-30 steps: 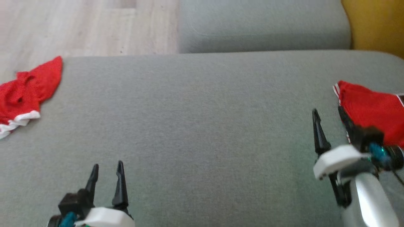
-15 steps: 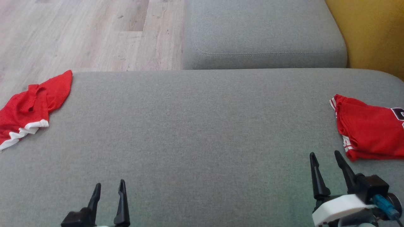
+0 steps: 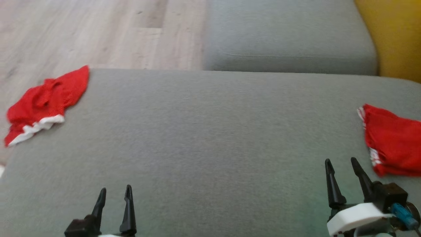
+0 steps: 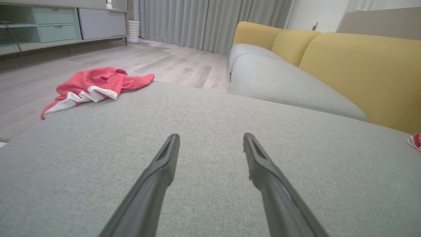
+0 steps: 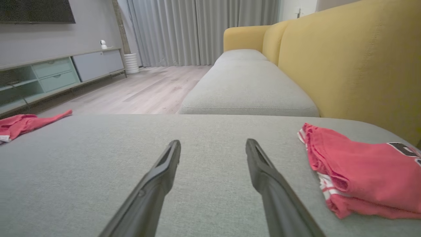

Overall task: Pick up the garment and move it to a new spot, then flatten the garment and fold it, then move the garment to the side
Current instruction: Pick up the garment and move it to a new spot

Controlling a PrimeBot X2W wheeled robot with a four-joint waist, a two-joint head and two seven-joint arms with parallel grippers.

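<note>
1. Head view: we hold our left gripper (image 3: 115, 188) and right gripper (image 3: 340, 160) low over the seat (image 3: 210, 131), fingers forward, both spread wide and empty.
2. The folded garment (image 3: 391, 144) lies at the seat's right edge, a crumpled garment (image 3: 46, 102) at its left.
3. A second ago our right gripper was tilted against the folded garment; now it sits back, apart.

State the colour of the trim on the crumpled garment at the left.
White trim on the red garment; left wrist view shows it best.
</note>
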